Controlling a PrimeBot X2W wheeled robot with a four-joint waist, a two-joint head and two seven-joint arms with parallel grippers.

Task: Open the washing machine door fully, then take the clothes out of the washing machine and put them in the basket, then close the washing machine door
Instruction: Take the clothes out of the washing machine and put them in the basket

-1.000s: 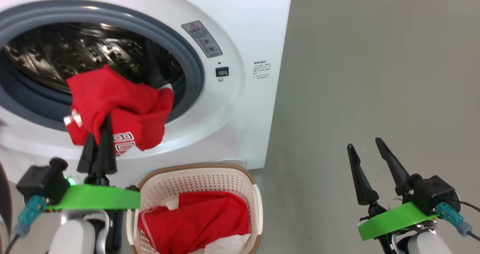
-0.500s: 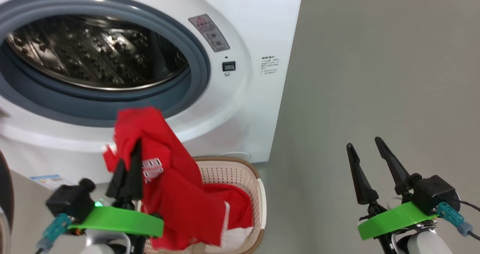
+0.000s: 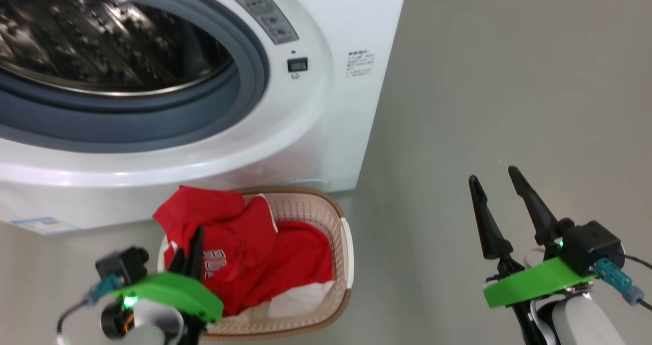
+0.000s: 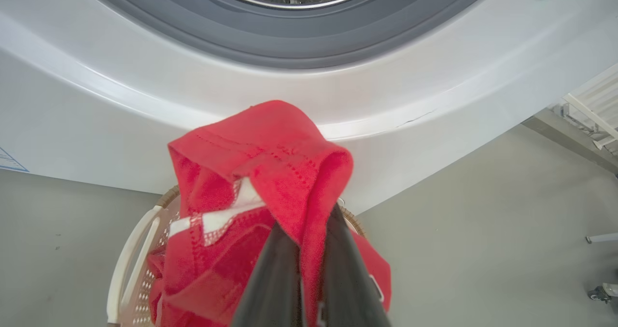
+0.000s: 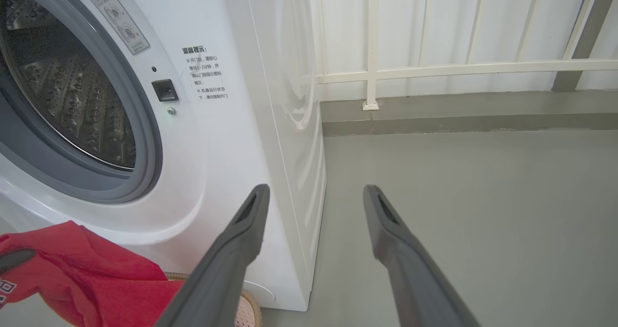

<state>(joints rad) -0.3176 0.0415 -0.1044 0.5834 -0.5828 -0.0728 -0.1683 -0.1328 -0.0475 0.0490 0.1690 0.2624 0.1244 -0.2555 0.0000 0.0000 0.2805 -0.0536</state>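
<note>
As the left gripper (image 3: 189,243) clamps a red jersey (image 3: 224,217) above the basket's (image 3: 348,263) left rim, the cloth drapes lengthwise toward the far rim, mostly inside the basket, so the drop looks to lie straight below. Well right of the basket, the right gripper (image 3: 491,175) hangs spread and empty.

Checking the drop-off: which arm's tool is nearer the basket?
Left. The left tool is over the basket's left edge, shut on the red clothes; the right tool stands open, off to the basket's right over the floor.
</note>
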